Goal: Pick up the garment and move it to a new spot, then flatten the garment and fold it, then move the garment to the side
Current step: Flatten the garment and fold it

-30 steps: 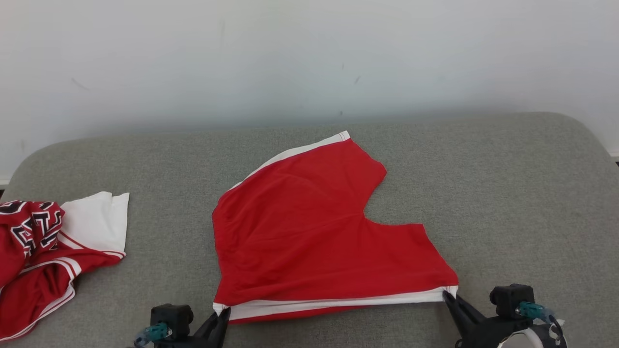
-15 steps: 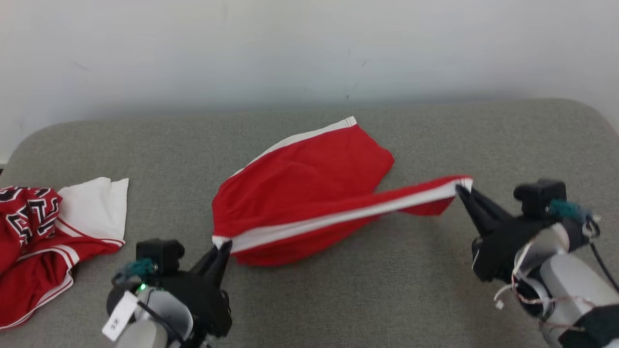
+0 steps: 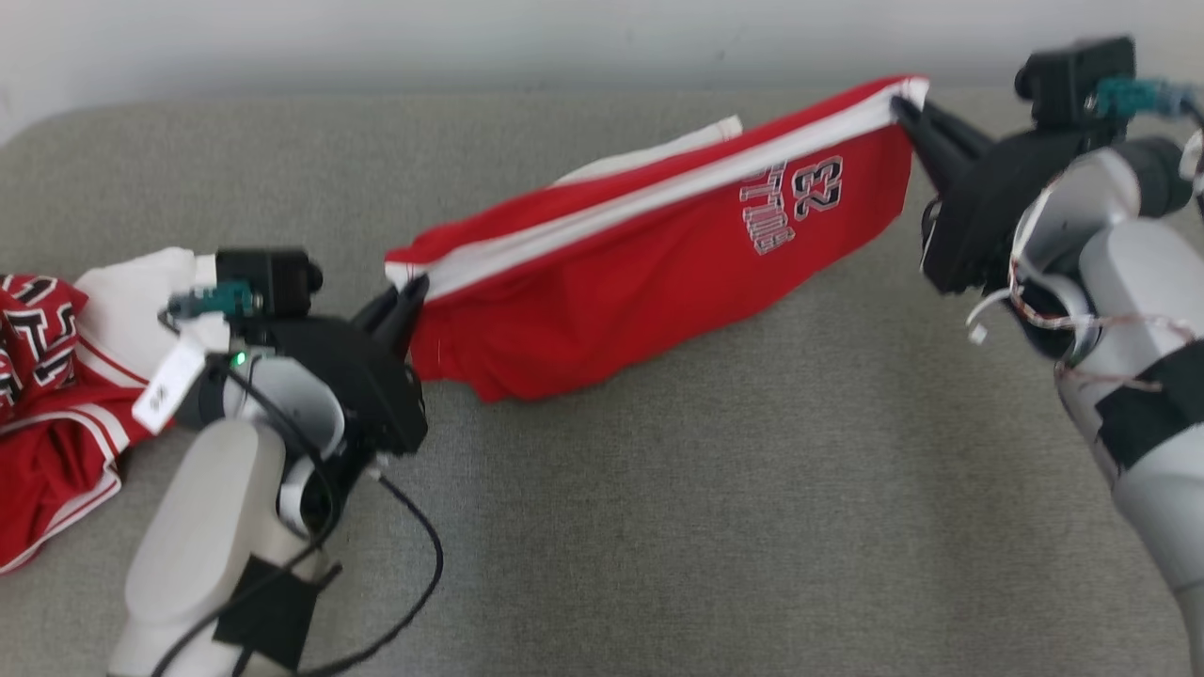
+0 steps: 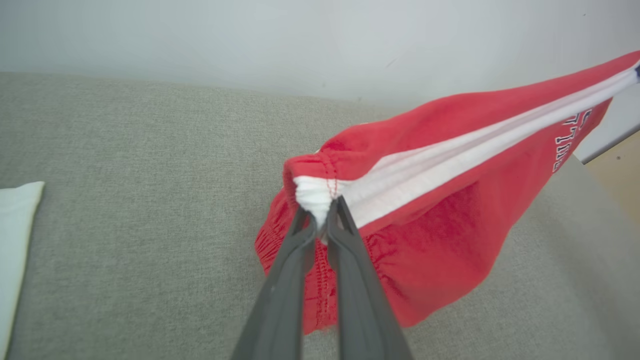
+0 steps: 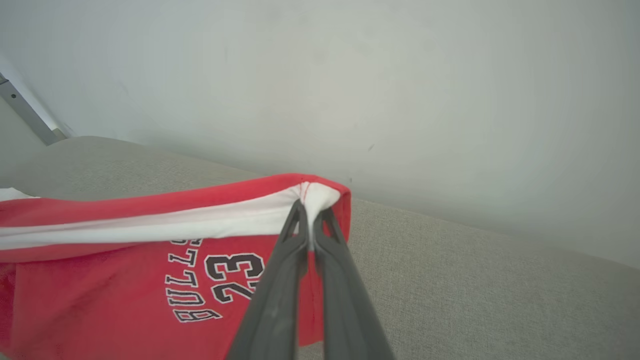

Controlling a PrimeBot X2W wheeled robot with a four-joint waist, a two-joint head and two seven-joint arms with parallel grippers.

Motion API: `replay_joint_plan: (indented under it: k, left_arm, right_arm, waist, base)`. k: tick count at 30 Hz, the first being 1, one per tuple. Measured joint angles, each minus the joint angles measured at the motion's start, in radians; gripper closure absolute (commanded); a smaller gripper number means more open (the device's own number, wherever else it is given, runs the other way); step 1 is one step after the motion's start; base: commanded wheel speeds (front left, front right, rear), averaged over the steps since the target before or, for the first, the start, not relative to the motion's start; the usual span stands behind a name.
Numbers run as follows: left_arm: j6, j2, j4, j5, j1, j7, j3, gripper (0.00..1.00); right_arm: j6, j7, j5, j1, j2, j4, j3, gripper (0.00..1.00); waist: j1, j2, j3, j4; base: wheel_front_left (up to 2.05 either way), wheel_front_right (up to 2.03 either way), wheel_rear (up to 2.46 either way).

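Left gripper [image 3: 414,287] [image 4: 322,220]: fingers clenched tight on the white end of the stripe at the gathered waistband corner of the red basketball shorts [image 3: 658,254].
Right gripper [image 3: 901,103] [image 5: 311,215]: fingers pinched shut on the other end of the same stripe, at the hem corner.
White stripe [image 3: 658,193]: pulled into a taut line between the two grips, running from lower left to upper right in the head view.
Shorts: held up by that striped edge over the middle of the table, red cloth hanging below it; the low fold near the left gripper seems to touch the table, and a white-edged part lies behind the stripe.
Print [image 3: 795,202]: "BULLS 23" in dark, white-outlined letters, on the side near the right gripper.
Arms: pale forearms reach in from the lower left and the right edge, well apart.
Table [image 3: 705,489]: grey fabric-covered, with rounded corners.
Red and white jersey [image 3: 56,376]: crumpled at the table's left edge, beside the left arm.
Wall [image 3: 470,38]: plain and pale, behind the table.
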Motion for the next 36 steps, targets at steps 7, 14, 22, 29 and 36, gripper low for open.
replay_joint_plan:
  k: [7, 14, 22, 29, 36]
  left_arm:
    - [0.0, -0.03, 0.08, -0.03, -0.139, 0.021, 0.001, 1.0]
    - [0.0, -0.045, 0.154, -0.039, -0.236, 0.016, -0.003, 1.0]
    - [-0.001, -0.06, 0.27, -0.054, -0.294, -0.015, -0.024, 1.0]
    - [-0.002, -0.065, 0.334, -0.058, -0.325, -0.055, -0.039, 0.0]
    - [-0.001, -0.065, 0.38, -0.057, -0.338, -0.14, -0.054, 0.0]
  right_arm:
    - [0.004, 0.025, 0.003, -0.149, 0.018, 0.118, -0.01, 1.0]
    - [0.005, 0.02, -0.01, -0.263, 0.043, 0.211, 0.008, 1.0]
    - [0.008, -0.006, -0.021, -0.32, 0.09, 0.337, 0.038, 1.0]
    - [0.013, -0.047, -0.036, -0.34, 0.101, 0.411, 0.063, 0.23]
    - [0.017, -0.12, -0.036, -0.363, 0.105, 0.472, 0.061, 0.0]
  waist:
    - [0.0001, 0.0, 0.096, 0.028]
    - [0.0001, 0.0001, 0.185, 0.062]
    - [-0.0001, 0.0001, 0.246, 0.108]
    - [-0.0001, 0.0, 0.263, 0.121]
    - [-0.0003, 0.0, 0.245, 0.116]
  base:
    - [0.0, 0.0, 0.0]
    - [0.0, 0.0, 0.0]
    - [0.0, 0.0, 0.0]
    - [0.0, 0.0, 0.0]
    - [0.0, 0.0, 0.0]
